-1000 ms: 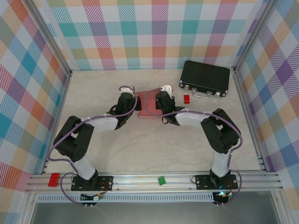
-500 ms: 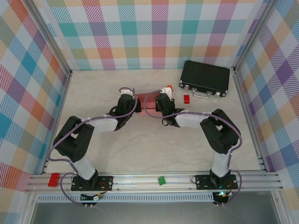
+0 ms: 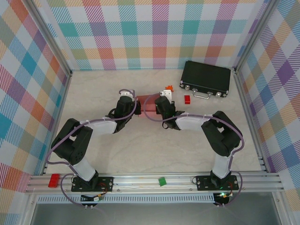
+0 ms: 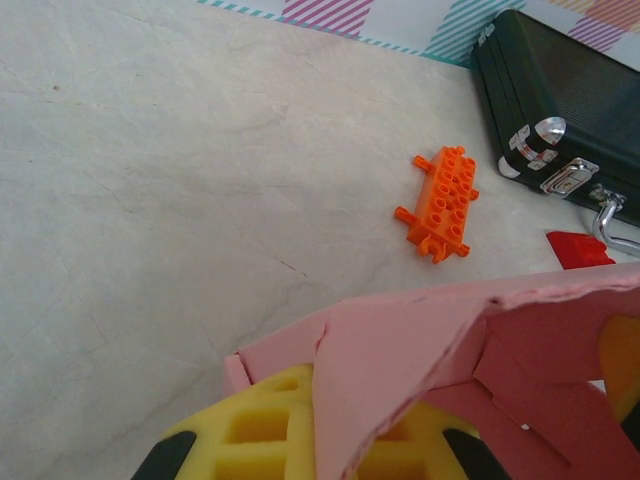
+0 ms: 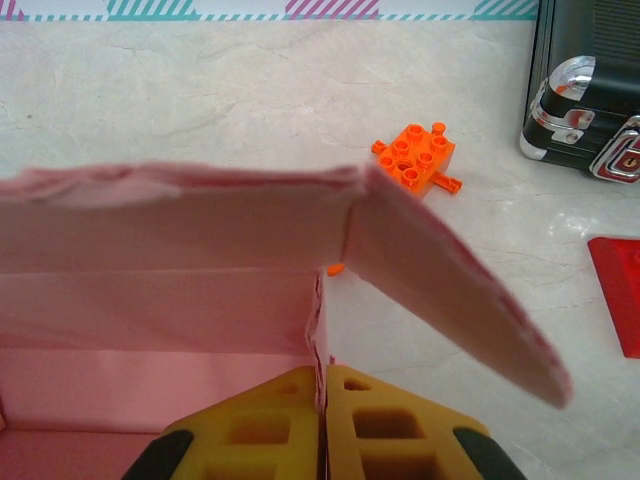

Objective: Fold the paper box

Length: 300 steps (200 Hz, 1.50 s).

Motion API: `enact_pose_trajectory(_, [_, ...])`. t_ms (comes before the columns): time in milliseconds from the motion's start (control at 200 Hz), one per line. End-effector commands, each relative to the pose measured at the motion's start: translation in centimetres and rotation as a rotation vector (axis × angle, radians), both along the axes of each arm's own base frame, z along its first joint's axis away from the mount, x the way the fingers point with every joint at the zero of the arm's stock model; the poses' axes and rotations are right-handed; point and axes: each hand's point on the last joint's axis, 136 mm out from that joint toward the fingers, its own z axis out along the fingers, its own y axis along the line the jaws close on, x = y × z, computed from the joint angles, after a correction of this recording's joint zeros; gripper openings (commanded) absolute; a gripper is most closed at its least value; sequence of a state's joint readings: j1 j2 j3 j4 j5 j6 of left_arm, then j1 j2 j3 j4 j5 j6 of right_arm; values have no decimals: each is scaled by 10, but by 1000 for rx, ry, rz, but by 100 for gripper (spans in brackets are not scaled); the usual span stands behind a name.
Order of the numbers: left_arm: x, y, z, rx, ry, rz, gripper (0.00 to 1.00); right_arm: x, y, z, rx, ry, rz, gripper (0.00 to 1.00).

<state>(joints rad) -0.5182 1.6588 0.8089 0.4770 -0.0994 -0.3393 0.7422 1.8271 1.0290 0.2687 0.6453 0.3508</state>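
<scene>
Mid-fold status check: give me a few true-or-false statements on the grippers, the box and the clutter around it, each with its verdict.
1. The left gripper and the right gripper are both shut on the paper box. True.
2. The orange toy lies inside the black case. False: it lies on the table, outside the closed case.
3. The small red block lies on the table near the case's handle. True.
4. The paper box lies flat and untouched. False: it is pinched from both sides, with one flap angled outward.
</scene>
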Motion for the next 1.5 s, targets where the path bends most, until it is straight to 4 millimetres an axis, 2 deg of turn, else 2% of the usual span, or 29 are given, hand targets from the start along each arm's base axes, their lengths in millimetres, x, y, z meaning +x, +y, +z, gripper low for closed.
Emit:
enact_pose_trajectory(0, [-16,-24,9,-12,-38,-106,4,-11,7,9,7,-14,34,10])
enact_pose_trajectory(165, [-22,-31,10,24,-80,-133,0,-15,6,10,18,-41,34,10])
enact_pose_trajectory(460, [-30,-41,15,92,-194,-157,0,-20,11,21,52,-179,70,9])
enact_pose_trajectory(495, [-30,-42,16,97,-206,-158,0,-21,13,23,51,-196,80,13])
enact_pose_trajectory(690, [-33,-45,16,114,-274,-151,0,-25,22,27,59,-247,90,13])
enact_pose_trajectory(1010, [-44,-41,1,111,-301,-128,0,-36,28,18,37,-251,93,17])
enact_pose_trajectory(1495, [-55,-48,-25,134,-235,-160,0,-49,16,-11,15,-170,78,19])
